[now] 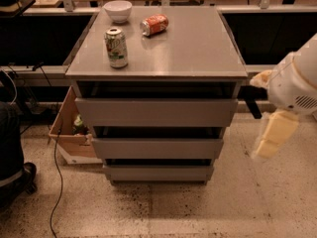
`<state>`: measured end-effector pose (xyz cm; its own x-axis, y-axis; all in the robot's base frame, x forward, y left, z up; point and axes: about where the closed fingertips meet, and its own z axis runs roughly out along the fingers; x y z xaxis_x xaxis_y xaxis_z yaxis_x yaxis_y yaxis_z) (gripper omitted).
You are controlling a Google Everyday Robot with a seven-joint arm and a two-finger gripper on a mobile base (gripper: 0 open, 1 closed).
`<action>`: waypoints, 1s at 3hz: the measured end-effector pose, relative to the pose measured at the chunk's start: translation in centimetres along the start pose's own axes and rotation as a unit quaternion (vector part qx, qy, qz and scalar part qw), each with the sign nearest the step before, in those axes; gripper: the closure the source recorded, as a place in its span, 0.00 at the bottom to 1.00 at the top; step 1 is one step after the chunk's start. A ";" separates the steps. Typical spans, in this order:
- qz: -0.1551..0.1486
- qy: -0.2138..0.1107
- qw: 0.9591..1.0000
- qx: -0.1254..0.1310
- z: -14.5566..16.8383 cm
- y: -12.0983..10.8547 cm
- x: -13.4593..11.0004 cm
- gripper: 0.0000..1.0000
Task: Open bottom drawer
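Observation:
The grey cabinet (pixel 157 58) stands in the middle of the view with three flat, handleless drawer fronts. The bottom drawer (pixel 158 173) is the lowest and slimmest front, just above the floor, and sits pushed in, about level with the cabinet base. The middle drawer (pixel 157 148) and the tallest top drawer (pixel 156 112) are above it. My gripper (pixel 270 143) hangs from the white arm (pixel 297 86) at the right edge. It is to the right of the cabinet level with the top drawer in the view, and touches nothing.
On the cabinet top stand a green can (pixel 116 47), a red can lying on its side (pixel 154 25) and a white bowl (pixel 118 11). An open cardboard box (pixel 72 133) and a black cable (pixel 57 182) lie at the cabinet's left. Speckled floor lies in front.

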<state>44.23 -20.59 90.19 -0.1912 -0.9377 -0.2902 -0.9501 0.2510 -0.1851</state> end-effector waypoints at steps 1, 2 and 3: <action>0.007 -0.041 0.998 -0.038 8.3 1.3 0.2 0.00; 0.003 -0.075 0.995 -0.062 15.4 2.9 -0.3 0.00; -0.007 -0.099 0.992 -0.076 21.1 4.8 -1.3 0.00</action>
<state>45.08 -13.11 69.87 -0.1393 -0.8721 -0.4691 -0.9815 0.1846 -0.0517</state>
